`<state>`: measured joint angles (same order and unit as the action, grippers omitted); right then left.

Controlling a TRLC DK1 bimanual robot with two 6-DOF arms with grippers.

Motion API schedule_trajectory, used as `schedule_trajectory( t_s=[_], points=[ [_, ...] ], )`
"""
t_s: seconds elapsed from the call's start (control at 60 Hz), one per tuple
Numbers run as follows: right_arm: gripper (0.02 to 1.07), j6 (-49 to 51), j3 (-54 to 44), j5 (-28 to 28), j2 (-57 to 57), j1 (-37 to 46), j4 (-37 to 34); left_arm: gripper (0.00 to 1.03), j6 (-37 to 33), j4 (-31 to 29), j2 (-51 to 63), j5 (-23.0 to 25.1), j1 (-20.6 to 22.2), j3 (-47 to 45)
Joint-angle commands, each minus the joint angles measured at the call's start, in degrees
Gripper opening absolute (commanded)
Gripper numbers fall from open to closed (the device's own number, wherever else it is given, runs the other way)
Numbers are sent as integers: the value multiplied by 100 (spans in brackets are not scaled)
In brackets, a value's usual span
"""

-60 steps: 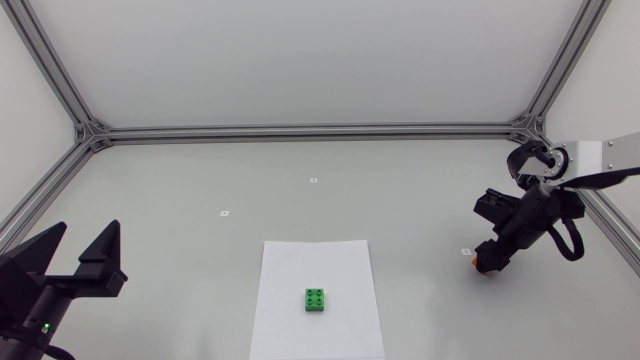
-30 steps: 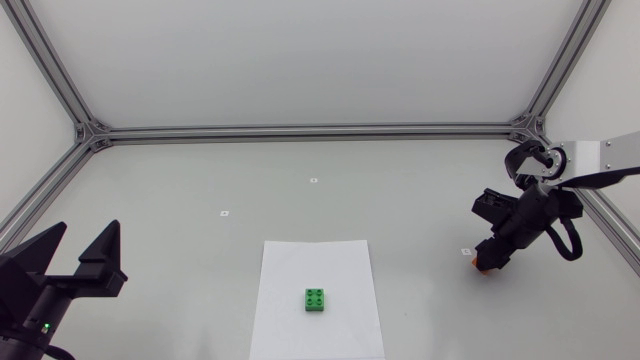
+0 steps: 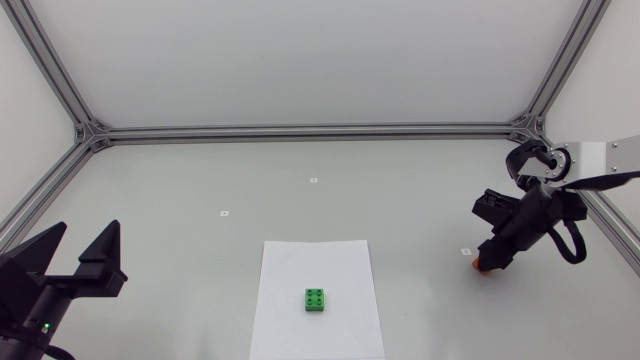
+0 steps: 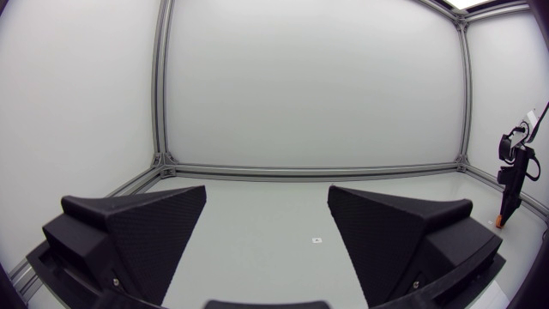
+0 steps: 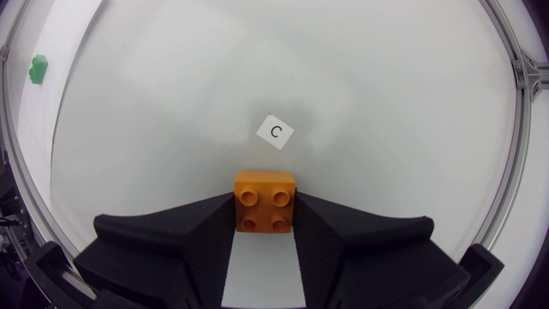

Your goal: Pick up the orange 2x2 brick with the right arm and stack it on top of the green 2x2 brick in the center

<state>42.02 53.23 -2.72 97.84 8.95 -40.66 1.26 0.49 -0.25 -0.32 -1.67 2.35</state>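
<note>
Two arms enter from the table's side edges. The right arm [image 3: 575, 165] comes in at the far right and bends steeply down, so that the right gripper [image 3: 488, 262] points at the table surface [image 3: 400, 215] well to the right of the centre. Its two wedge fingers press on opposite sides of the orange 2x2 brick [image 5: 266, 201] — the brick is clamped between the fingertips, studs facing the wrist camera. From above only a sliver of orange shows at the gripper's tip; whether the brick rests on the table or hangs just clear of it cannot be told. The brick is a square, bright orange block with four round studs in a two-by-two grid. Just ahead of it lies a small white tag [image 5: 274, 131] bearing one letter. The green 2x2 brick [image 3: 316, 299] sits upright on a white paper sheet [image 3: 300, 265] at the centre — well apart from the orange one. The left gripper [image 3: 83, 235] sits at the near left corner, fingers spread wide, nothing between them.
</note>
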Motion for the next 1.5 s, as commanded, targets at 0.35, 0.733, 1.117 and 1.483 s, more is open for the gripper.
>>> schedule_trajectory(
  t_s=[0.35, 0.733, 1.117, 1.483],
  points=[
    [26, 17, -129, 26, -1417, -957, -644, 99, -73, -84, -45, 23, -9, -235],
    [27, -150, -261, 88, -1672, -3066, -697, 99, -73, -76, -45, 23, -9, -235],
    [27, -634, -76, 219, -1057, -4938, -601, 99, -73, -76, -45, 23, -9, -235],
    [28, -915, 688, 351, -195, -5834, -548, 99, -73, -76, -45, 23, -9, -235]
  ],
)
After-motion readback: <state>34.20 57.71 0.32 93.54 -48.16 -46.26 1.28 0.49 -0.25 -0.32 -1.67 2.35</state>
